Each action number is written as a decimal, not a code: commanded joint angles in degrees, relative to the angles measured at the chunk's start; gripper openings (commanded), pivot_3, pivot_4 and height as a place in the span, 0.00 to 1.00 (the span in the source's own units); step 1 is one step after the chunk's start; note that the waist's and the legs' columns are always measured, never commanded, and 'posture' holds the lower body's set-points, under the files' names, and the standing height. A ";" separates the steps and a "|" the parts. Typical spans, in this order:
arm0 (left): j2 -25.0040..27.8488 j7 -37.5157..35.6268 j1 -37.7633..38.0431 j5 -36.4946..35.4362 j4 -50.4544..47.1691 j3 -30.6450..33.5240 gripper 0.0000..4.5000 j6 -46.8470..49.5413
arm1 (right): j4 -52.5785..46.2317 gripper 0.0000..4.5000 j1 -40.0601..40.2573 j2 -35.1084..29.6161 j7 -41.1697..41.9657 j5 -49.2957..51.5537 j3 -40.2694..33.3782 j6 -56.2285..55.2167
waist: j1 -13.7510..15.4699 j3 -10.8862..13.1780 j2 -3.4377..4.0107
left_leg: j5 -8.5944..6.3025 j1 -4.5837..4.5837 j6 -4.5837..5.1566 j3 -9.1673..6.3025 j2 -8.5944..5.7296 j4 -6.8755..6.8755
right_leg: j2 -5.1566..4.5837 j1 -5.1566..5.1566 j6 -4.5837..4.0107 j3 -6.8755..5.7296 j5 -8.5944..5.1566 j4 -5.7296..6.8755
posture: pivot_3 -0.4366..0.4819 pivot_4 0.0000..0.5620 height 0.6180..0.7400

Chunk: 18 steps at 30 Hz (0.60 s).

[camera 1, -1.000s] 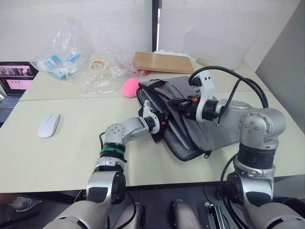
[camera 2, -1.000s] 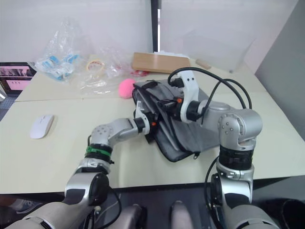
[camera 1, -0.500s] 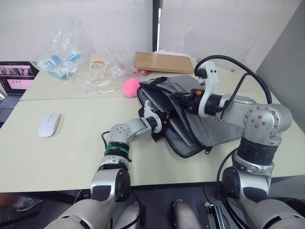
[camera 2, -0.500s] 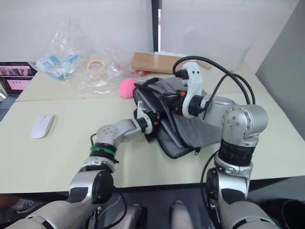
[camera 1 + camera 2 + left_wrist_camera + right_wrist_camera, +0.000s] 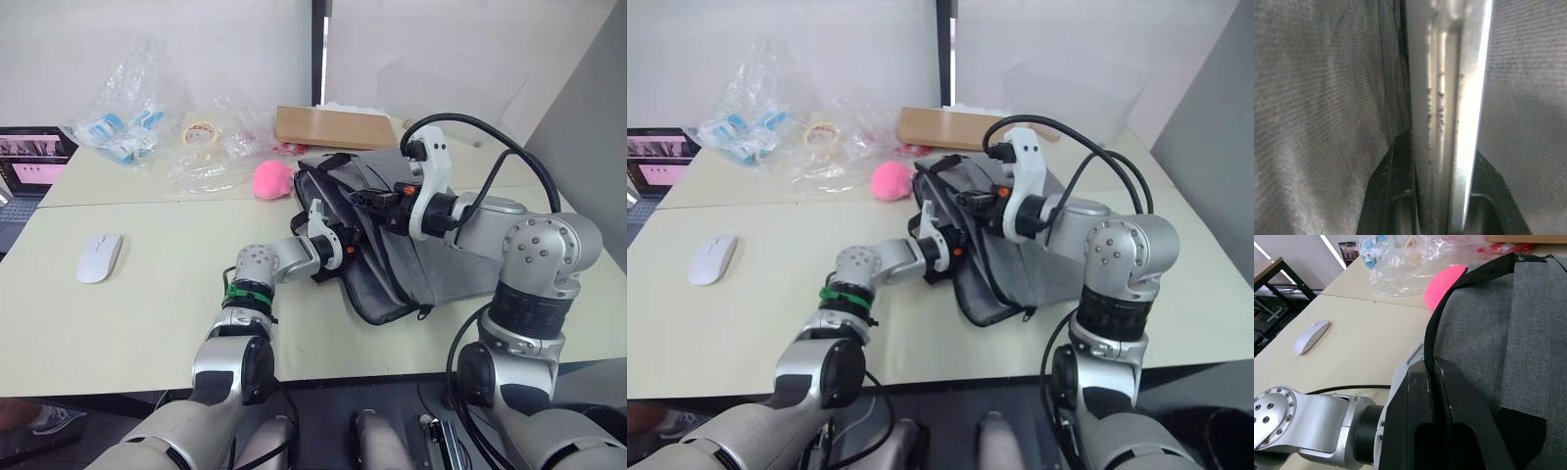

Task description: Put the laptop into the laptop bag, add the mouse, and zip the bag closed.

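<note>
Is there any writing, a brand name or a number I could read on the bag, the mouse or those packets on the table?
None can be read.
Laptop bag: plain grey fabric, no label showing.
Mouse: plain white, no mark showing.
Blue and white packets in the clear plastic bags: print too small to read.
Lit screen at the table's edge: content too small to read.
Tape roll: any print too blurred to tell.

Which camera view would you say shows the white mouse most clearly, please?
The left eye view: the mouse lies whole and unobstructed on the table, apart from the bag. The right eye view shows it near the picture's edge; the right wrist view shows it far off.
</note>
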 commanded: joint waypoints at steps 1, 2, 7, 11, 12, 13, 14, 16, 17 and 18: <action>-1.00 -3.13 -2.20 -0.82 -4.62 0.37 0.50 2.01 | -1.69 0.00 -1.00 -0.08 0.78 1.86 -0.34 -1.14 | 0.01 0.00 0.00 | 0.00 0.00 0.00 0.00 -0.01 0.00 | -0.01 0.00 0.00 0.00 0.00 0.00 | 0.48 0.27 1.00; -0.69 -2.64 -1.57 -0.56 -5.34 0.47 0.57 2.51 | -1.60 0.00 -0.94 -0.18 0.76 1.75 -0.31 -1.31 | 0.01 0.00 0.00 | 0.00 0.00 0.00 0.00 -0.01 0.00 | -0.01 0.00 0.00 0.00 0.00 0.00 | 0.48 0.27 1.00; 0.64 -1.41 1.58 -1.42 -10.75 1.31 0.57 6.39 | -1.30 0.00 -0.56 -0.69 0.88 1.44 -0.04 -1.97 | -0.31 0.00 0.00 | 0.00 0.01 0.00 0.00 0.03 0.00 | 0.03 0.00 0.00 0.02 0.00 0.02 | 0.48 0.27 1.00; 1.25 0.17 3.45 -2.04 -14.24 2.69 0.57 8.00 | -0.87 0.00 -0.50 -1.09 1.08 1.32 0.27 -2.48 | -0.27 0.00 0.00 | 0.00 0.01 0.00 0.00 0.03 0.00 | 0.03 0.00 0.00 0.02 0.00 0.02 | 0.48 0.27 1.00; 1.44 0.54 3.87 -2.08 -14.98 3.03 0.57 8.34 | -0.70 0.00 -0.56 -1.16 1.14 1.31 0.33 -2.60 | -0.24 0.00 0.00 | 0.00 0.02 0.00 0.00 0.03 0.00 | 0.03 0.00 0.00 0.02 0.00 0.02 | 0.48 0.27 1.00; 1.52 0.81 4.25 -2.23 -15.64 3.36 0.57 8.61 | -0.55 0.00 -0.61 -1.24 1.18 1.28 0.41 -2.72 | -0.23 0.00 0.00 | 0.00 0.02 0.00 0.00 0.03 0.00 | 0.03 0.00 0.00 0.02 0.00 0.03 | 0.48 0.27 1.00; 1.39 1.21 4.70 -2.52 -16.43 3.81 0.57 8.87 | -0.51 0.00 -0.61 -1.30 1.22 1.32 0.45 -2.77 | -0.23 0.00 0.00 | 0.00 0.02 0.00 0.00 0.03 0.01 | 0.03 0.00 0.00 0.02 0.00 0.03 | 0.48 0.27 1.00; 1.14 1.66 5.41 -2.72 -17.67 4.16 0.52 9.33 | -0.38 0.00 -0.63 -1.41 1.32 1.42 0.60 -2.92 | -0.20 0.00 0.00 | 0.00 0.03 -0.01 0.00 0.03 0.01 | 0.03 0.00 0.00 0.02 0.01 0.03 | 0.48 0.27 1.00; 0.98 1.88 5.66 -2.61 -18.16 4.23 0.45 9.43 | -0.31 0.00 -0.64 -1.46 1.36 1.46 0.67 -3.00 | -0.20 0.00 0.00 | 0.01 0.03 -0.01 0.00 0.03 0.01 | 0.03 0.00 0.00 0.02 0.01 0.03 | 0.48 0.27 1.00; 0.79 2.08 5.84 -2.60 -18.52 4.36 0.38 9.54 | -0.22 0.00 -0.68 -1.52 1.42 1.49 0.76 -3.09 | -0.14 0.00 0.00 | 0.01 0.03 -0.01 0.00 0.03 0.01 | 0.03 0.00 0.00 0.02 0.01 0.03 | 0.48 0.27 1.00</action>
